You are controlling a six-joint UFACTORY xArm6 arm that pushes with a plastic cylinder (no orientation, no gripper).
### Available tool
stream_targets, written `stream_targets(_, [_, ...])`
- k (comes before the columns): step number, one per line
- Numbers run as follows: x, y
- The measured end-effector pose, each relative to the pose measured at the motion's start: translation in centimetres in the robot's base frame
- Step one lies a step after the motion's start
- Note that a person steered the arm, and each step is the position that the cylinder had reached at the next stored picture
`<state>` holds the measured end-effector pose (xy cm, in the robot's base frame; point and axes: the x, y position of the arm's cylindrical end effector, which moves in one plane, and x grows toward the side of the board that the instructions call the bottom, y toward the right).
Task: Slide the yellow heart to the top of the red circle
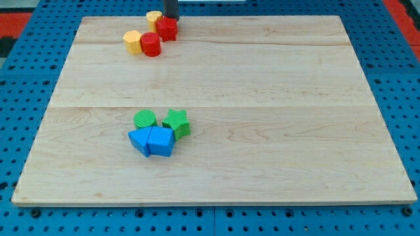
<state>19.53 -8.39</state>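
Four blocks cluster near the board's top edge. A yellow block (154, 18), probably the heart, lies at the very top, touching a red block (167, 29) of unclear shape just below and to its right. Lower left of them, the red circle (151, 45) sits against a second yellow block (133, 41), which looks six-sided. My dark rod comes down at the view's top edge. Its tip (170, 18) is right beside the upper yellow block, on its right, and just above the upper red block.
A green circle (145, 119) and a green star (176, 122) sit left of the board's middle. Two blue blocks (140, 140) (162, 141) touch each other just below them. The wooden board (275, 98) rests on a blue pegboard.
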Motion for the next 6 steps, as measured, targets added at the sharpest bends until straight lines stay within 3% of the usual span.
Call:
stream_targets(2, [2.7, -1.4])
stream_targets(3, [0.2, 1.1])
stream_targets(4, [-0.2, -0.5])
stream_targets(6, [-0.3, -10.9])
